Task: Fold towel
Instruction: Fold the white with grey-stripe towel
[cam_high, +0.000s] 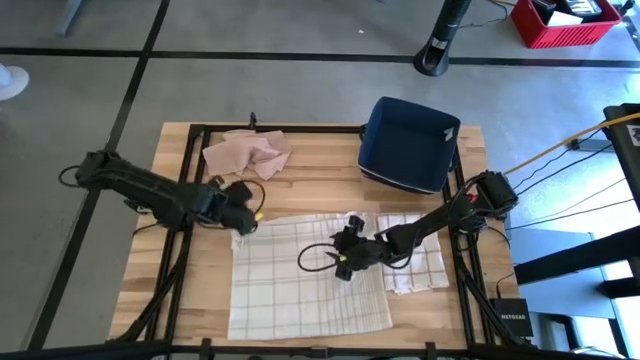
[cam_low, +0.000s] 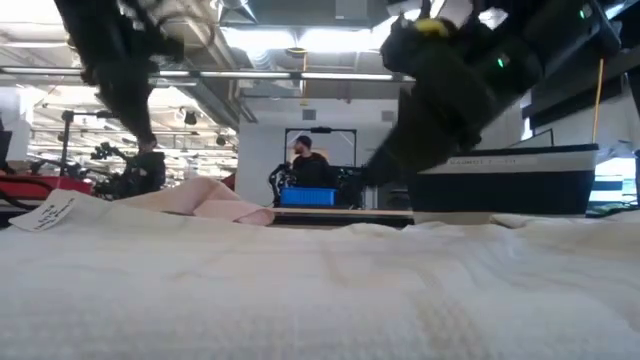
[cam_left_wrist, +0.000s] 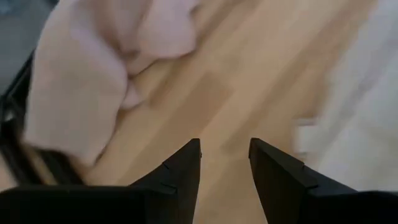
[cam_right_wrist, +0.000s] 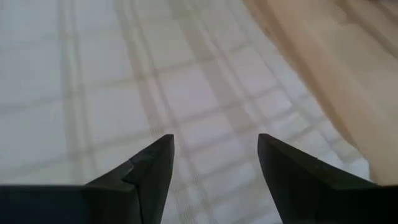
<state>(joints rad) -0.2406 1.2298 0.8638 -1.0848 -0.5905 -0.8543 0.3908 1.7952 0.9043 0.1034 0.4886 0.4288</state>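
Observation:
A white checked towel (cam_high: 305, 280) lies spread flat on the wooden table (cam_high: 320, 180), reaching its near edge; it fills the front of the low view (cam_low: 320, 290). My left gripper (cam_high: 243, 222) hovers over bare wood at the towel's far left corner, open, with nothing between its fingers (cam_left_wrist: 225, 162). The towel's edge (cam_left_wrist: 354, 93) shows beside it. My right gripper (cam_high: 343, 262) stands open above the towel's middle, pointing slantwise down at the checked cloth (cam_right_wrist: 216, 155); it does not touch the towel.
A crumpled pink cloth (cam_high: 247, 153) lies at the far left of the table, just ahead of my left gripper (cam_left_wrist: 93, 68). A dark blue bin (cam_high: 410, 145) stands at the far right. A smaller white checked cloth (cam_high: 415, 265) lies beside the towel's right edge.

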